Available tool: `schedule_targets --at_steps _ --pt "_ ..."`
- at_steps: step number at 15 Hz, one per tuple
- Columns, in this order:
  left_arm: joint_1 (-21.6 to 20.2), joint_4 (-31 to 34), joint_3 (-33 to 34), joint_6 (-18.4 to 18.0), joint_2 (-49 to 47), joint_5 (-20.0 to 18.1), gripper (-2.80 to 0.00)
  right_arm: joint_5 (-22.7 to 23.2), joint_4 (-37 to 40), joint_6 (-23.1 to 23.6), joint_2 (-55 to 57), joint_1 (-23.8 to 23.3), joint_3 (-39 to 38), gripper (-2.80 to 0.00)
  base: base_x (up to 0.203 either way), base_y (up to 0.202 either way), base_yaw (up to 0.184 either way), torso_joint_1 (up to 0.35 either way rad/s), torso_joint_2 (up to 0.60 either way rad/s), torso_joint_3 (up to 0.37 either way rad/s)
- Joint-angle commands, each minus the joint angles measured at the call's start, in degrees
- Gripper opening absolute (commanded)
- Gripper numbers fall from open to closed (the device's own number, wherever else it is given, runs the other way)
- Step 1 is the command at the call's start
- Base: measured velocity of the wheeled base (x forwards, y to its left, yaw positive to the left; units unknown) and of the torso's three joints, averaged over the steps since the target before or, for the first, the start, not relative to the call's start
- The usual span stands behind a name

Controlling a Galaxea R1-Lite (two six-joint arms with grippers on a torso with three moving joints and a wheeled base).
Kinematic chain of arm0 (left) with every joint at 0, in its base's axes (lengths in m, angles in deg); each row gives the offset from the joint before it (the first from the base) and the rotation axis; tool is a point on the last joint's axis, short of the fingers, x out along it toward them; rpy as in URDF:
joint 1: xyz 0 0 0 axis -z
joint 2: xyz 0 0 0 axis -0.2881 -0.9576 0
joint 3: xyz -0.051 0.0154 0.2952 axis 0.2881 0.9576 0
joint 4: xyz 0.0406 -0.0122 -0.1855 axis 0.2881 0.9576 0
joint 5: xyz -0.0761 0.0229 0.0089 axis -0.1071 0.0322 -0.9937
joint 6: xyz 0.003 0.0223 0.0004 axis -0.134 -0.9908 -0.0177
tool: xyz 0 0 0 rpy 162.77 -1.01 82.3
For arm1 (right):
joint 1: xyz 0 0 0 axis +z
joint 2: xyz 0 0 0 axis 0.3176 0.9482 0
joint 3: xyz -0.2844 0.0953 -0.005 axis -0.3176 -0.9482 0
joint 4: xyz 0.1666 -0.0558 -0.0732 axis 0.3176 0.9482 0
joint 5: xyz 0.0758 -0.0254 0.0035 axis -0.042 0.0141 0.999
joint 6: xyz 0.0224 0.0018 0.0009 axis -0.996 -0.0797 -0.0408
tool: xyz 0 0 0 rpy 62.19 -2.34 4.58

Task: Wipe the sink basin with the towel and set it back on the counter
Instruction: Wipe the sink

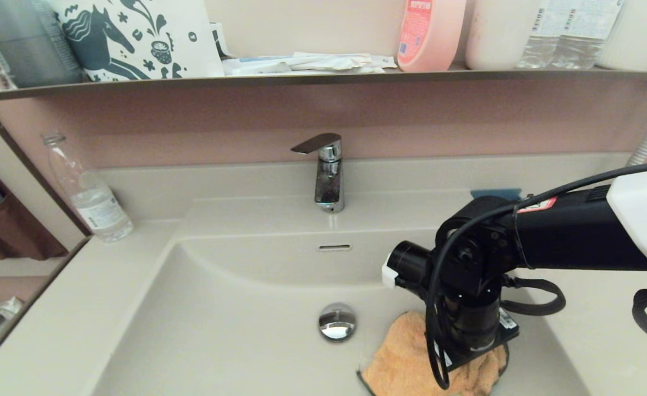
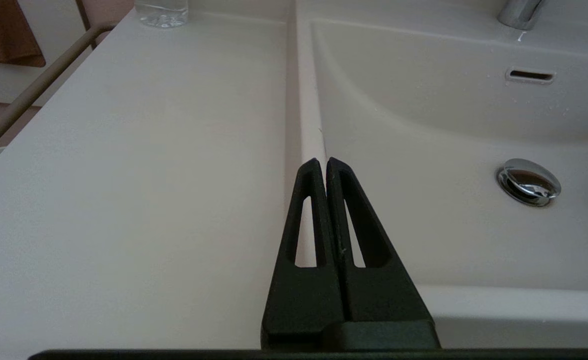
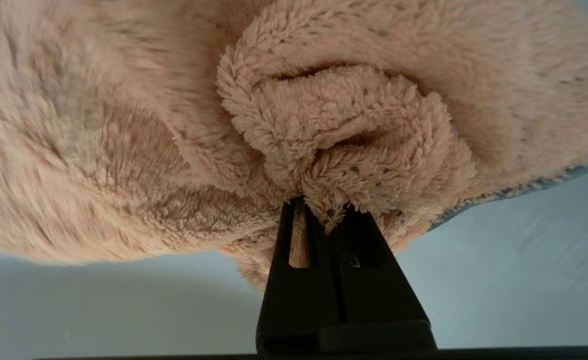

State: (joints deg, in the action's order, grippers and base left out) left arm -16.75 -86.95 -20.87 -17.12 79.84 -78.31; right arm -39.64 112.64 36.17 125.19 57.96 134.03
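Note:
The fluffy orange-peach towel [image 1: 403,360] lies bunched on the floor of the beige sink basin [image 1: 235,330], to the right of the chrome drain plug [image 1: 336,322]. My right arm reaches down over it from the right. In the right wrist view my right gripper [image 3: 324,210] is shut on a fold of the towel [image 3: 334,130], whose dark grey trim [image 3: 549,182] shows at one edge. My left gripper [image 2: 321,162] is shut on nothing and is parked over the counter [image 2: 149,175] at the basin's left rim.
A chrome faucet [image 1: 326,170] stands behind the basin, with the overflow slot [image 1: 334,247] below it. A clear plastic bottle [image 1: 89,192] sits at the counter's back left. An upper shelf [image 1: 323,77] holds bottles and packets. A brown cloth pouch hangs beyond the counter's left side.

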Motion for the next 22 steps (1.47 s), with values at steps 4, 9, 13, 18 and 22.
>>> schedule_targets --at_steps 4,9,13,18,22 --pt "0.0 0.0 0.0 0.1 -0.1 0.0 -2.80 6.4 -4.8 -2.9 3.2 8.5 0.3 -2.80 0.000 0.000 0.000 0.000 0.00 0.000" --pt "0.0 0.0 0.0 0.1 -0.1 0.0 -2.80 10.5 -15.0 -5.8 10.0 16.6 10.9 -2.80 0.000 0.000 0.000 0.000 0.00 0.000" --pt "0.0 0.0 0.0 0.0 -0.1 0.0 -2.80 12.6 -18.2 -7.8 18.1 18.1 26.4 -2.80 0.000 0.000 0.000 0.000 0.00 0.000" --pt "0.0 0.0 0.0 0.0 -0.1 0.0 -2.80 9.7 -38.6 -8.3 20.8 18.2 26.4 -2.80 0.000 0.000 0.000 0.000 0.00 0.000" --pt "0.0 0.0 0.0 0.0 -0.1 0.0 -2.80 -1.0 -45.3 -4.8 23.1 14.0 25.9 -2.80 0.000 0.000 0.000 0.000 0.00 0.000"
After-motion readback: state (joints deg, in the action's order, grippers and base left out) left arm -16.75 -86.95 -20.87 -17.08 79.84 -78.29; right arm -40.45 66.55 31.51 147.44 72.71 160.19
